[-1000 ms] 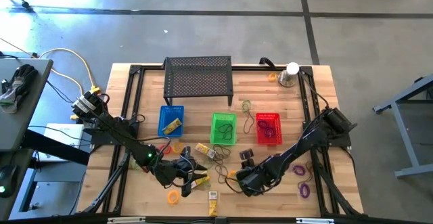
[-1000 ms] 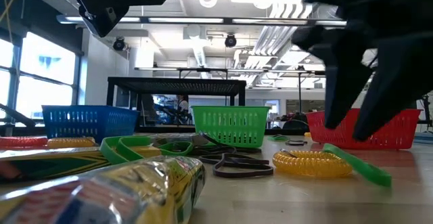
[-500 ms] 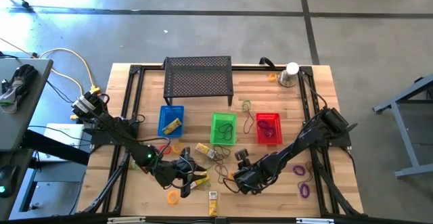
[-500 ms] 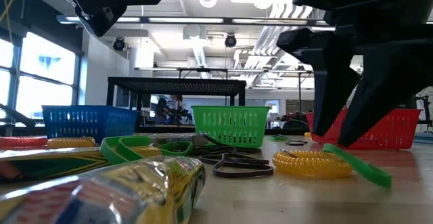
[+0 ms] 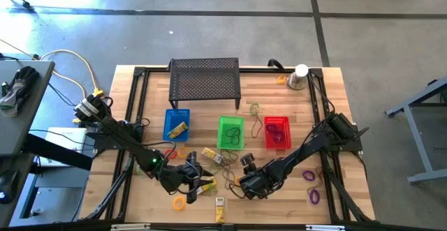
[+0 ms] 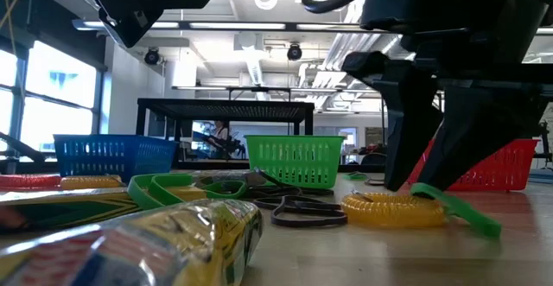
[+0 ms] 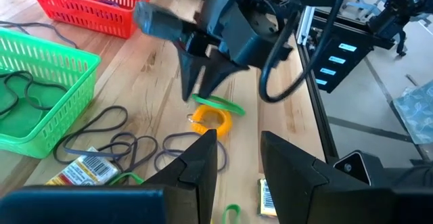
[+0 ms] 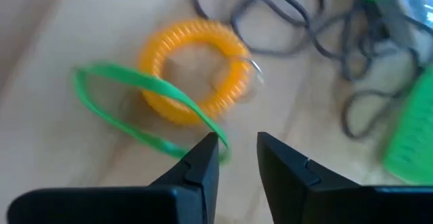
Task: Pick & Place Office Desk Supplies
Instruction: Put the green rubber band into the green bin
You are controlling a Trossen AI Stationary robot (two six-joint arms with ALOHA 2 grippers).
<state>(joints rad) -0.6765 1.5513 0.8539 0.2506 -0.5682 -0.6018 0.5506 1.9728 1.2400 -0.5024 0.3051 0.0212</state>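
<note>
Orange coiled plastic forms a ring [image 8: 196, 72] lying flat on the wooden table [image 5: 293, 116] near its near edge, with a thin green loop [image 8: 145, 112] draped across it and touching it. The right gripper [image 7: 200, 91] stands directly over this pair, tips lowered to the table surface; its fingers [image 6: 406, 139] are narrowly apart with the end of the green loop between them, one tip resting at the green loop beside the orange ring. In the right wrist view the two dark fingertips [image 8: 203, 158] show a small gap at the near side of the loop. To the left of the ring, several dark elastic loops [image 7: 118, 139] lie tangled on the wood, next to a yellow packaged block [image 7: 84, 172]. The left gripper [image 5: 200, 180] hovers well above the near left part of the table, close to the right gripper, with its fingers [image 7: 203, 160] slightly apart and empty. Farther back stand three baskets in a row: the blue basket [image 5: 176, 124] on the left holding a yellow item, the green basket [image 5: 230, 132] in the middle holding dark loops, and the red basket [image 5: 277, 132] on the right holding a purple loop. Purple loops [image 5: 314, 195] lie on the table at the near right.
</note>
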